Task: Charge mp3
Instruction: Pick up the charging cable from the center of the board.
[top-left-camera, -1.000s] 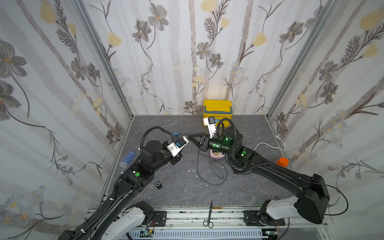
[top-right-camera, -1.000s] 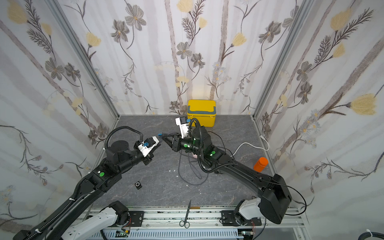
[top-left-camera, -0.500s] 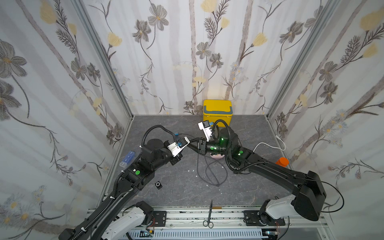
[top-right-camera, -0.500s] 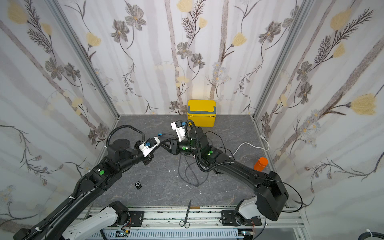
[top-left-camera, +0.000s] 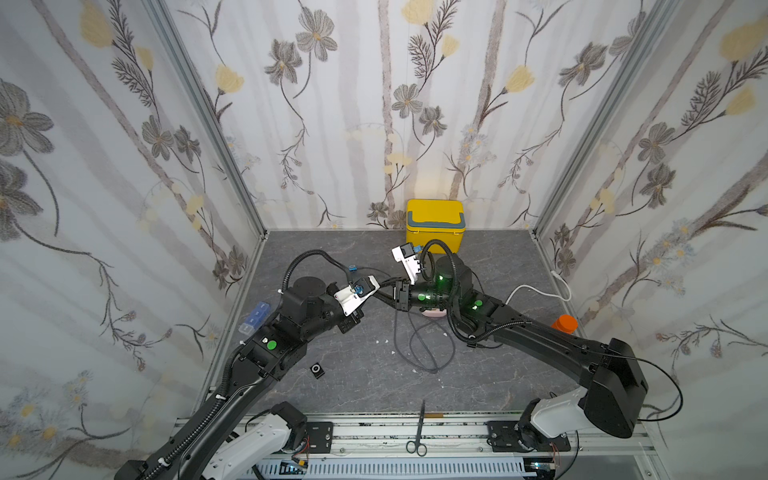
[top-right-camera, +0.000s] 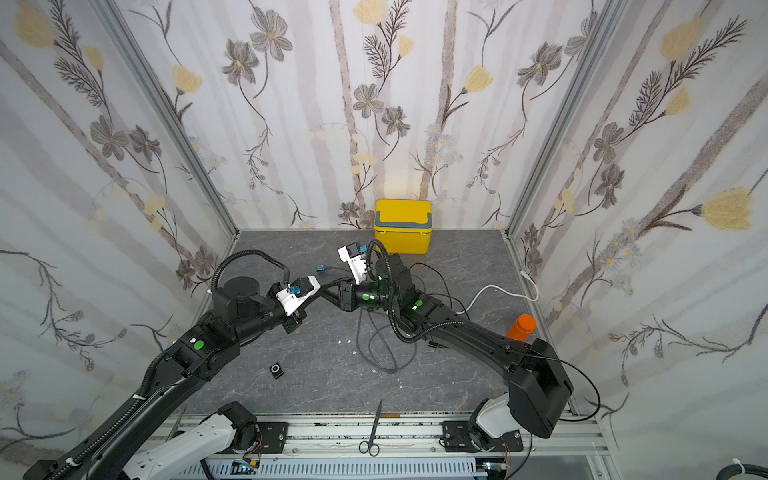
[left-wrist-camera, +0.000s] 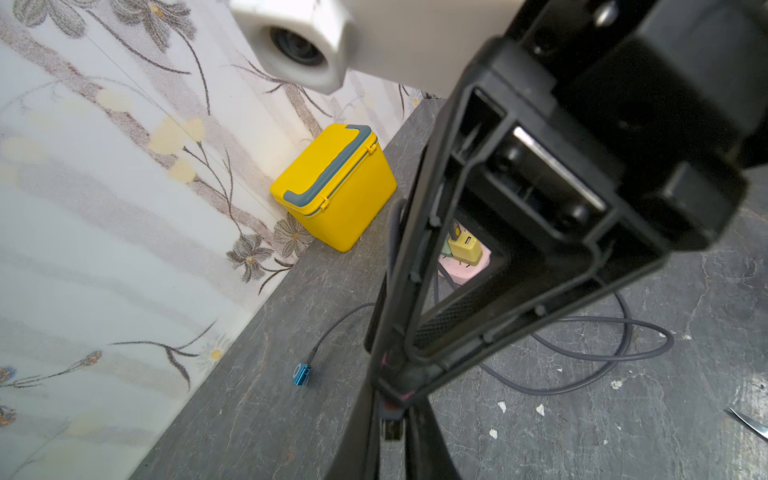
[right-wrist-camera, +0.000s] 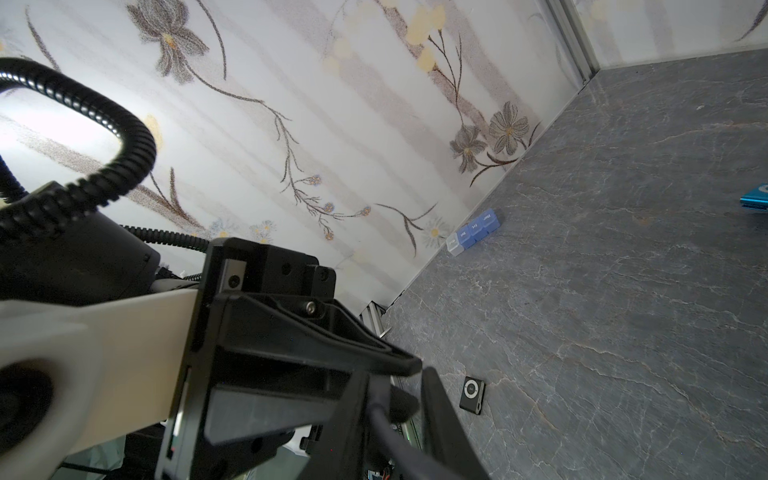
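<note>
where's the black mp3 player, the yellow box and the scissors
black mp3 player (right-wrist-camera: 472, 395), right wrist view, front face
yellow box (top-left-camera: 434, 242), in a top view, front wall
scissors (top-right-camera: 377, 417), in a top view, blades

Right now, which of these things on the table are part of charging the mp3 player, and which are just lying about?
For the job: blue mp3 player, grey charging cable running into it, yellow USB charger, pink socket block.

Lying about: black mp3 player (no cable), yellow lidded box, orange bottle, blue pill organiser, scissors.
</note>
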